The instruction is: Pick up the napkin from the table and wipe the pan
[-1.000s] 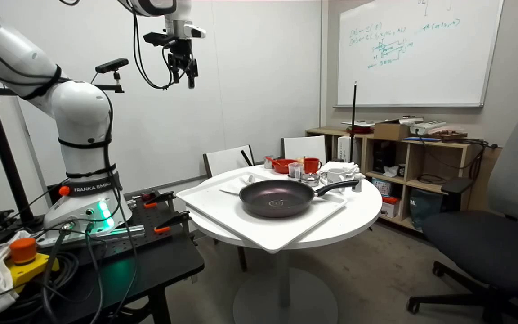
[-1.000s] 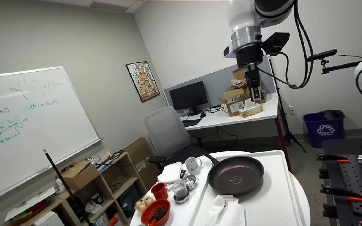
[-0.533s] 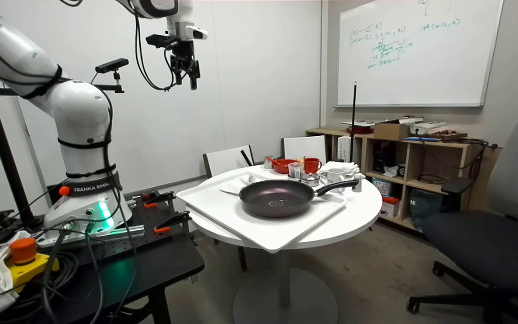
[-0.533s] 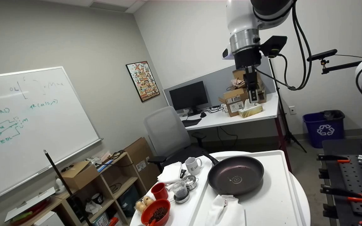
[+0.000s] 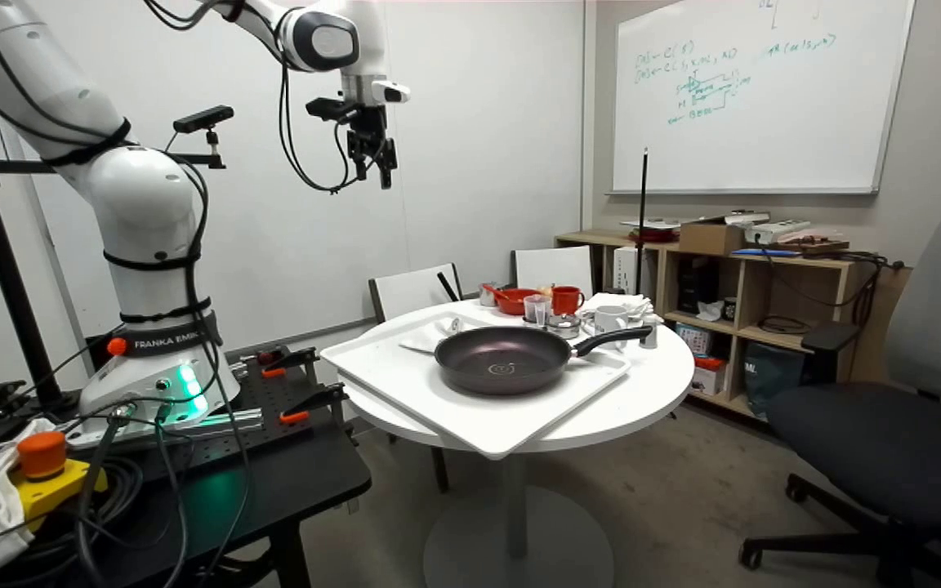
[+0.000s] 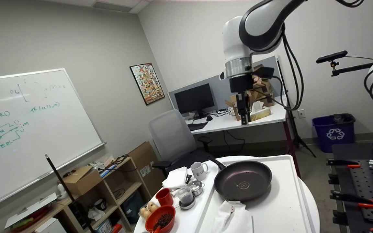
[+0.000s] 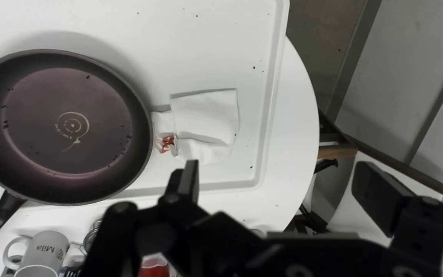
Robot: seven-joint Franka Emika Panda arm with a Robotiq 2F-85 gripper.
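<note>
Pan (image 7: 65, 134): rnd, shallow, dk, smooth, long-handled; pale spiral mark, lettering too sm. to read; dk specks inside.
Tray (image 5: 474, 425): wht, rect., raised rim; under pan.
Table (image 5: 657, 384): rnd, wht top; under pan & tray.
Napkin (image 7: 206, 117): wht cloth, folded, creased, red print; on tray, just beside pan.
Mug (image 7: 45, 250): pale, reads "Mila"; nr pan.
Arm (image 5: 144, 196): wht, lettered "FRANKA EMIK" nr base; bent, wrist pointing down.
Gripper (image 7: 278, 181): blk, well above pan lvl, jaws wide apart.

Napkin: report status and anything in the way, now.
Tool open, empty, hanging higher than the tray. Napkin lying on the tray, not yet gripped. Pan close beside it, might crowd the approach.
</note>
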